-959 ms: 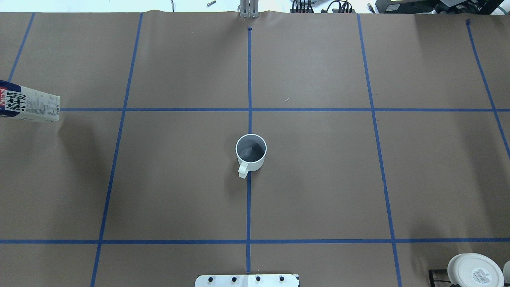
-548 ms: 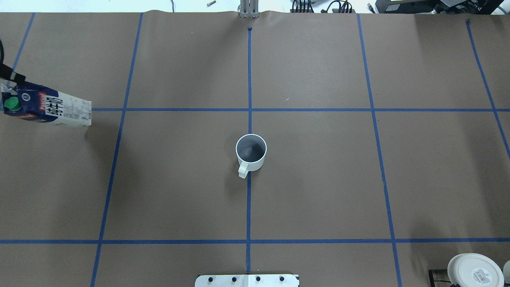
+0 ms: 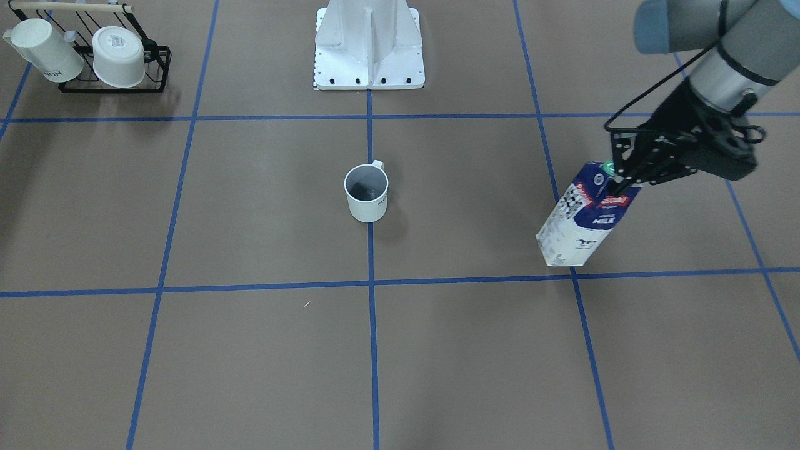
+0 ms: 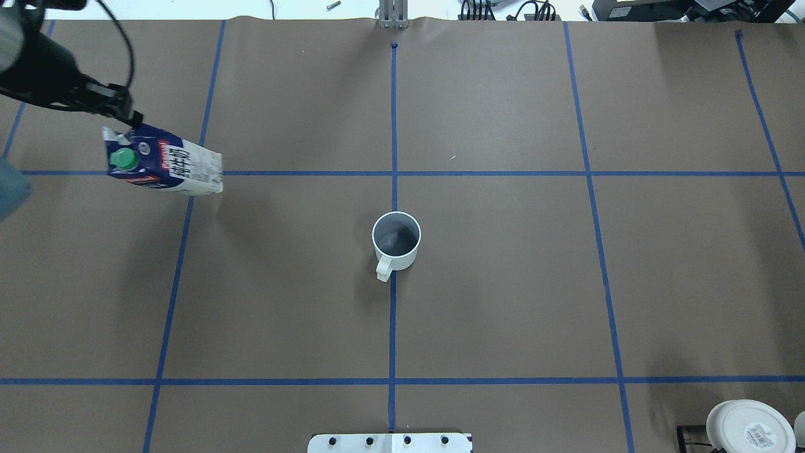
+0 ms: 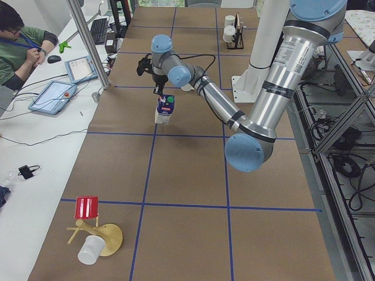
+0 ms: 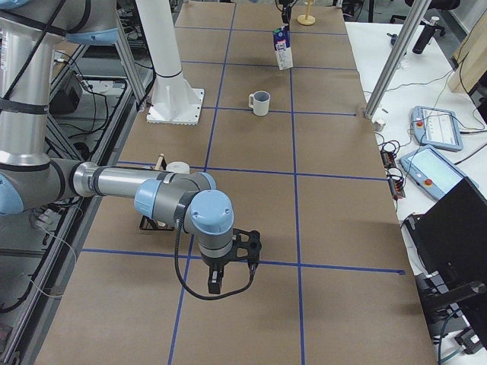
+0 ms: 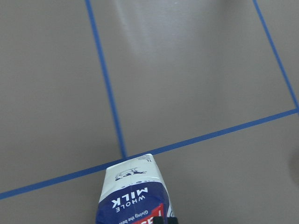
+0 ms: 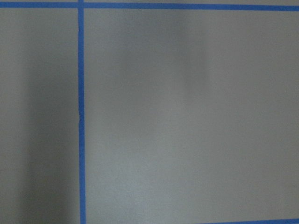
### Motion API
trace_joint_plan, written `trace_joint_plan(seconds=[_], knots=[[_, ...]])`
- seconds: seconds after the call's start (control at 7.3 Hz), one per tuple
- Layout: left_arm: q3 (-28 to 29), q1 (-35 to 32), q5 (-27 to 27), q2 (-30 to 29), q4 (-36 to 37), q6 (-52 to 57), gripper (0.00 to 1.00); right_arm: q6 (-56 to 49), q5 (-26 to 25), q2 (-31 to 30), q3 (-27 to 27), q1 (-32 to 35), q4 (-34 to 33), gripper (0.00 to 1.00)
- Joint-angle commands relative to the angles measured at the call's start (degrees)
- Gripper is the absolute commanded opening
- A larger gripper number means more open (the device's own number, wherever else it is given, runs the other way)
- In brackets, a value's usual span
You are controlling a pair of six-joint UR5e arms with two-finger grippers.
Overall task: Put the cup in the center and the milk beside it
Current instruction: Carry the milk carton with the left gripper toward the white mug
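The cup, a small white mug with a grey inside, stands upright at the table's centre on the middle blue line, and shows in the front view. My left gripper is shut on the top of the milk, a white and dark-blue carton with a green cap. It holds the carton tilted, just over the table, well to the cup's left in the overhead view. The carton shows in the left wrist view. My right gripper shows only in the exterior right view, open and empty.
A black rack holds a "HOH" mug and a wider white cup near the robot's right. The robot base plate sits behind the cup. A red cup and wooden stand lie at the table's left end.
My left gripper has carried the milk rightward in the overhead view, from the left edge toward the centre. The cup has not moved.
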Motion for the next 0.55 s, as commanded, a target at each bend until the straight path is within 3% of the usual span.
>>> trace_joint_plan(seconds=[0.0, 0.41], knots=[[2.9, 10.1, 7.2, -10.9, 5.8, -9.1, 0.0, 0.0, -2.7, -0.7, -0.7, 0.5, 0.0, 1.0], [2.9, 13.4, 7.9, -12.8, 6.0, -11.8, 0.0, 0.0, -2.4, -0.5, -1.3, 0.5, 0.1, 1.0]])
